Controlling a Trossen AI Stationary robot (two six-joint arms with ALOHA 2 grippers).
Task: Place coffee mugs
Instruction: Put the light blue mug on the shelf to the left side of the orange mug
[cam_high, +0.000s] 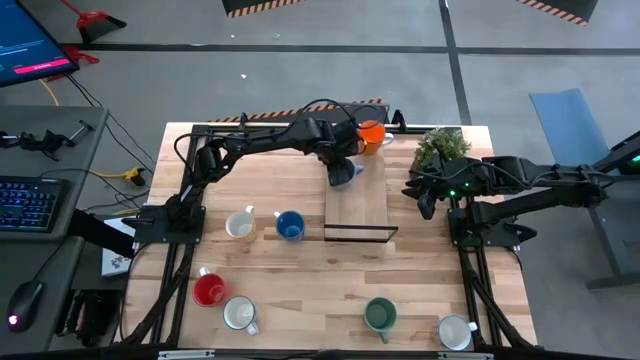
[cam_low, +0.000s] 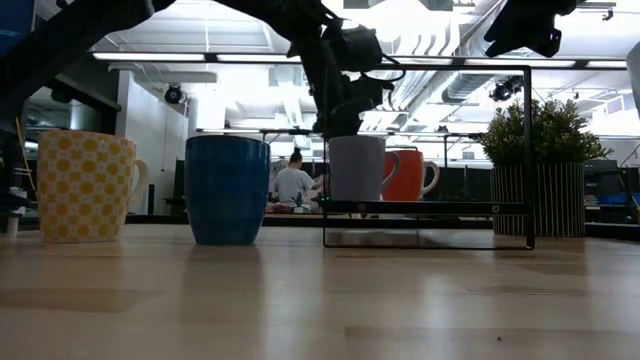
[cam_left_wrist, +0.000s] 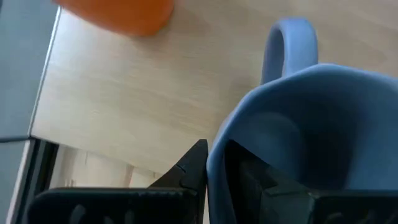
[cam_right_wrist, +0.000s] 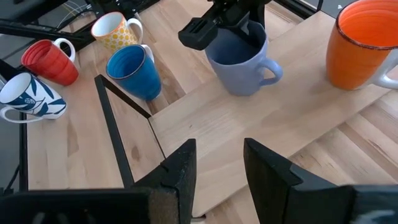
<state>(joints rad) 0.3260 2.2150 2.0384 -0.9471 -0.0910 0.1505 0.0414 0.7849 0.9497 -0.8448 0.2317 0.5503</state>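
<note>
The risk I see is the light blue ceramic mug (cam_right_wrist: 239, 59) tipping or being dragged as the left gripper (cam_right_wrist: 227, 28) comes away: one finger sits inside the rim, the other outside, so any sideways pull would catch the wall. It could also bump the round orange mug (cam_right_wrist: 364, 43) near it. The fingers straddle the rim, but I cannot tell whether they grip it. The mug stands upright on the raised wooden shelf (cam_right_wrist: 280, 124). The right gripper (cam_right_wrist: 217, 165) hovers apart, fingers spread, empty.

Lt blue mug (cam_right_wrist: 239, 62), orange mug (cam_right_wrist: 360, 43), red mug (cam_right_wrist: 50, 61), yellow-dotted mug (cam_low: 85, 187).
</note>
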